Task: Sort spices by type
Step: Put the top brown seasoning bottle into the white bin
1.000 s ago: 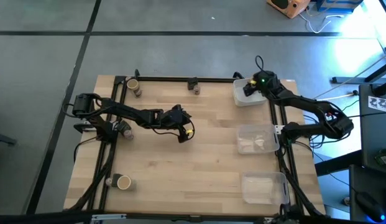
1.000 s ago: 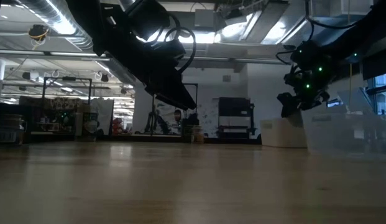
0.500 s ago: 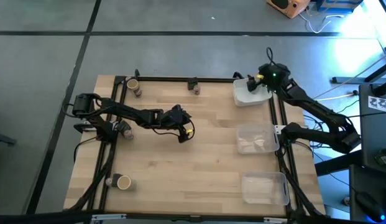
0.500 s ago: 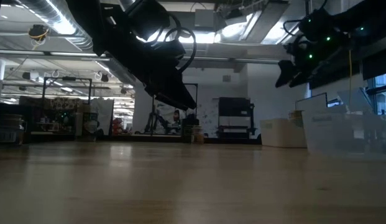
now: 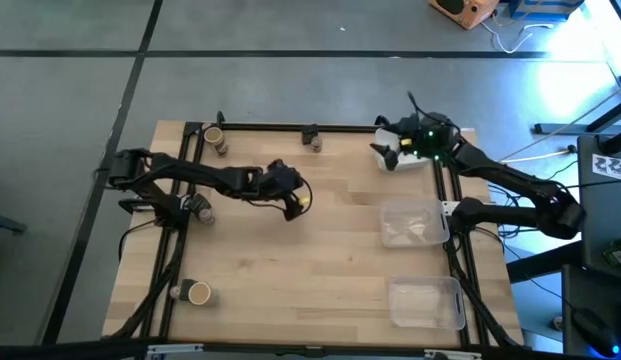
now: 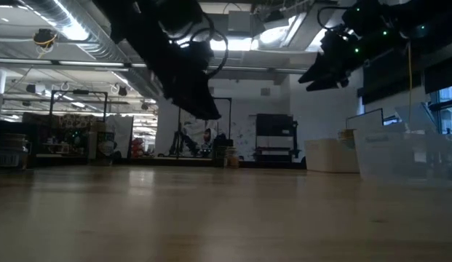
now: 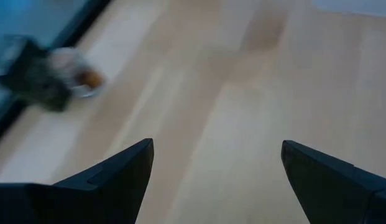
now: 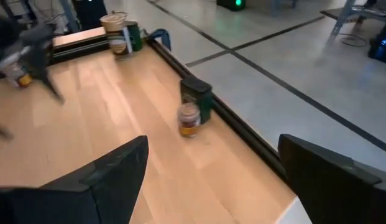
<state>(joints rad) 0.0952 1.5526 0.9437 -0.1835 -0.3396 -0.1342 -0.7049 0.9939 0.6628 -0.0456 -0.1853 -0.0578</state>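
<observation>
Your left gripper hangs over the bare middle of the table, fingers apart, nothing between them. Your right gripper sits above the white tray at the far right corner, fingers also spread and empty. Spices you can see: 1 jar against the far rail, next to a dark clamp; 2 at the far left corner; 1 by the left rail; 1 at the near left. 2 clear trays sit along the right edge.
</observation>
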